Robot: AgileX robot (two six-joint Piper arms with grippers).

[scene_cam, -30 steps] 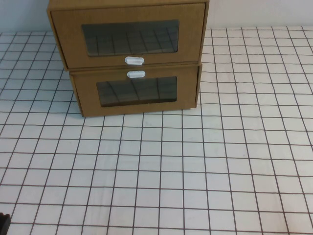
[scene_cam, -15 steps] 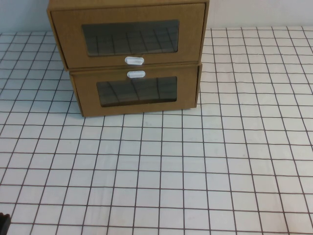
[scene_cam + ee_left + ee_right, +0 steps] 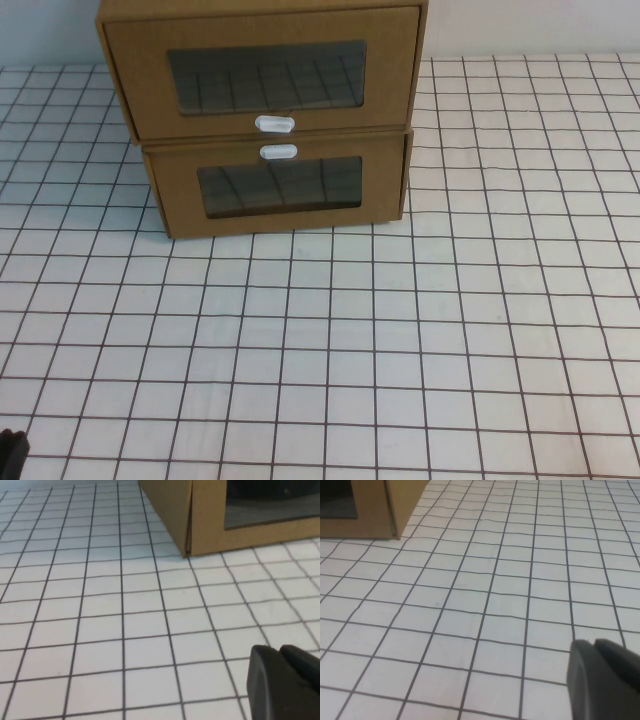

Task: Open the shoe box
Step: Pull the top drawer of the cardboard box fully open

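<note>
Soft, even, fairly bright light covers the white gridded table (image 3: 420, 330), with no glare and no hard shadows. Only a thin, faint shadow lies along the base of the stacked shoe boxes (image 3: 385, 190). Their windows (image 3: 265, 75) look dark and carry dim reflections of the grid. The high view is slightly hazy. In the wrist views, the left gripper (image 3: 279, 652) and the right gripper (image 3: 595, 645) show as dark, blurred shapes close to the lens.

Shoe boxes (image 3: 385, 100) are shown in brown cardboard with dark window panels (image 3: 265, 77) and white handles (image 3: 275, 124); the surface (image 3: 400, 350) is white, gridded by thin dark lines; left gripper (image 3: 279, 652) and right gripper (image 3: 595, 647) are black.
</note>
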